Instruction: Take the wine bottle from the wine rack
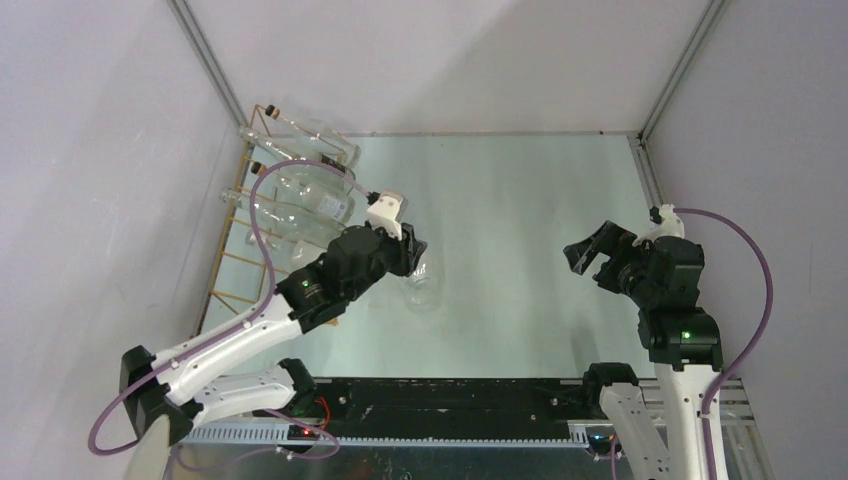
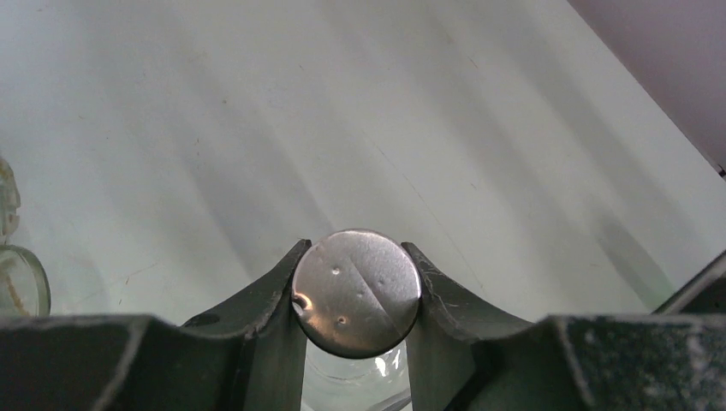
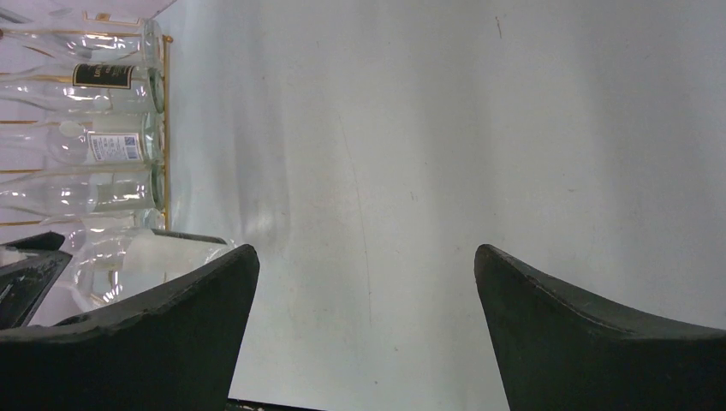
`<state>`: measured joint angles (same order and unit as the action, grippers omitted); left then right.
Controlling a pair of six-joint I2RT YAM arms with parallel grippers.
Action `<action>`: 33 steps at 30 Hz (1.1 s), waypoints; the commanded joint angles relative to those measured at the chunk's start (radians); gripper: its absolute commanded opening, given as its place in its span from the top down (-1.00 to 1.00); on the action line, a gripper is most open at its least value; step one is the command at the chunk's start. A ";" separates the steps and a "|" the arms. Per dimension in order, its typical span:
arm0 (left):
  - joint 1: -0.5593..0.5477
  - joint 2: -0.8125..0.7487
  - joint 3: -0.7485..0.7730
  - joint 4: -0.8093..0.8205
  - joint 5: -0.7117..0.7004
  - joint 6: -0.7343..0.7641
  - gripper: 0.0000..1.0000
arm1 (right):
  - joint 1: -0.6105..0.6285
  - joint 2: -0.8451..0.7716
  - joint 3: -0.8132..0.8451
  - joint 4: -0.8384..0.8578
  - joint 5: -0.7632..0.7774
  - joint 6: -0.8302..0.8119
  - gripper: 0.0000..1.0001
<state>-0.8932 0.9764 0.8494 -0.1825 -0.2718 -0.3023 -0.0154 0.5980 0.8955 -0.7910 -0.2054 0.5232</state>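
Observation:
A clear glass wine bottle [image 1: 425, 287] with a round silver cap [image 2: 356, 291] is off the rack, over the pale table to the right of it. My left gripper [image 1: 413, 250] [image 2: 355, 248] is shut on the bottle's capped neck, one finger on each side of the cap. Whether the bottle's base touches the table is not visible. The wine rack [image 1: 232, 215], a thin gold wire frame, runs along the left wall and carries several more clear bottles [image 1: 305, 190]. My right gripper [image 1: 597, 256] [image 3: 366, 282] stands open over bare table at the right, holding nothing.
In the right wrist view the rack [image 3: 165, 128] and its bottles [image 3: 103, 147] lie at far left, with the held bottle [image 3: 128, 265] below them. Grey walls close in the table [image 1: 520, 200] on three sides. The arm bases and a black rail [image 1: 450, 405] line the near edge.

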 commanded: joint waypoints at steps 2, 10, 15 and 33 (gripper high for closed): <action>-0.018 0.050 0.096 0.296 -0.069 0.015 1.00 | -0.004 -0.007 0.000 0.004 0.013 -0.012 -1.00; -0.053 0.169 0.089 0.353 -0.051 0.023 1.00 | -0.004 -0.010 0.000 -0.002 0.021 -0.024 -1.00; -0.073 0.200 0.084 0.344 -0.042 0.030 1.00 | -0.003 -0.011 0.000 -0.005 0.024 -0.027 -1.00; -0.128 0.210 0.017 0.277 -0.052 0.067 0.30 | -0.004 -0.074 0.000 0.049 -0.042 -0.049 -1.00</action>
<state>-1.0157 1.2312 0.8627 -0.0364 -0.2756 -0.2184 -0.0154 0.5522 0.8951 -0.7940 -0.2184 0.5003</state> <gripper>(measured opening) 0.419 0.997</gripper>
